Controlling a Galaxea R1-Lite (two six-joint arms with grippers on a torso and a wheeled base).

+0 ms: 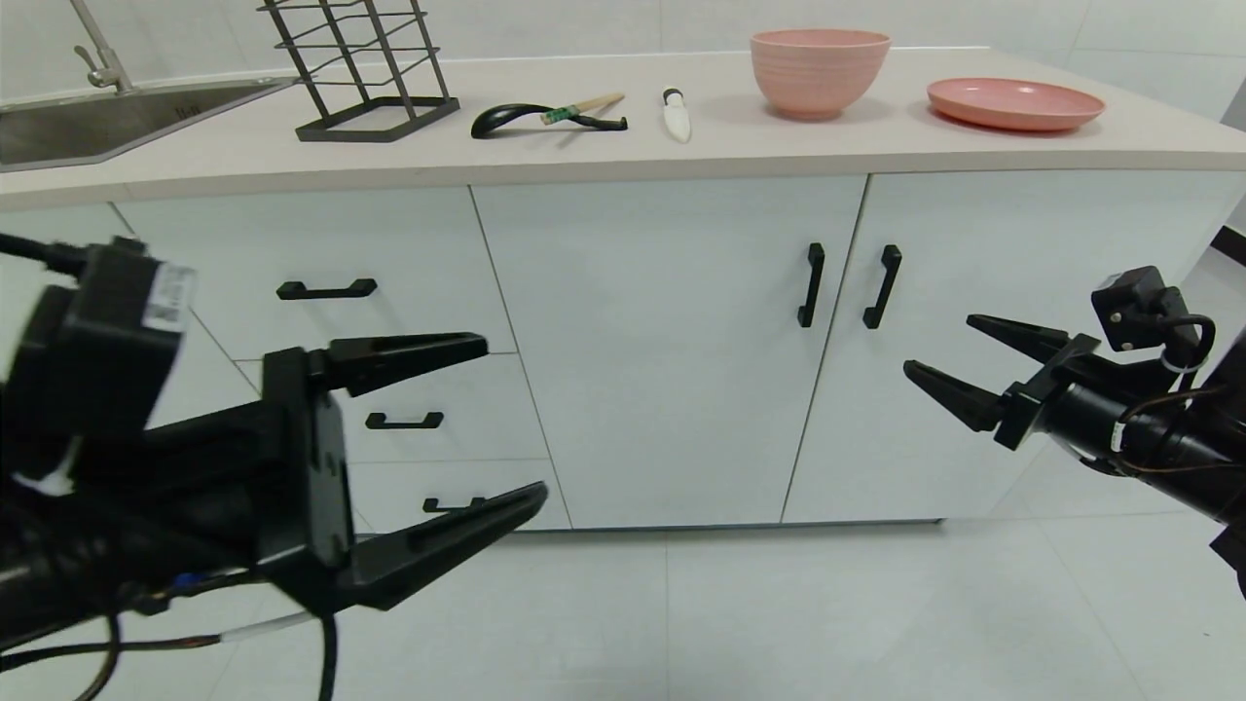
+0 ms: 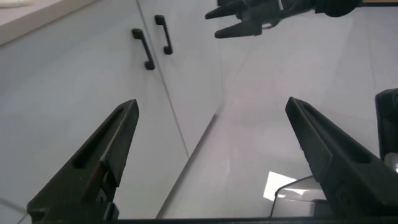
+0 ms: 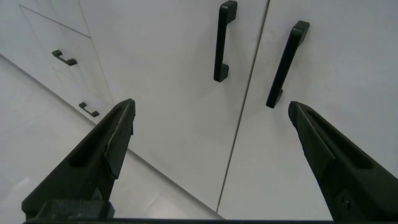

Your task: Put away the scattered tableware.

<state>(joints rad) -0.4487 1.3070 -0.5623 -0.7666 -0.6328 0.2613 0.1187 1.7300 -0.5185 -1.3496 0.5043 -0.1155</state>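
- Along the top of the head view, the scattered tableware sits on the pale surface [image 1: 876,146]. A black ladle [image 1: 506,119] and a wooden stick [image 1: 584,106] with a green band lie at upper centre. A white utensil [image 1: 677,115] lies just to their right, then a pink bowl [image 1: 820,70], and a pink plate [image 1: 1015,103] at upper right.
- The left pincer [image 1: 516,419] hangs at lower left with its jaws wide and nothing between them, in front of the drawer fronts.
- The right pincer [image 1: 936,344] sits at mid right, also spread wide and empty, level with the cupboard handles [image 1: 811,284].
- Every piece lies above and beyond both pincers, so by my reading either arm must rise over the front edge before any grasp.
- The bowl and plate lie on the right pincer's side. The ladle and stick lie nearer the left pincer, close to the wire rack [image 1: 362,68] at upper left.
- The ladle's long axis runs across the frame. The white utensil points toward the front edge, so it probably needs a different wrist turn.
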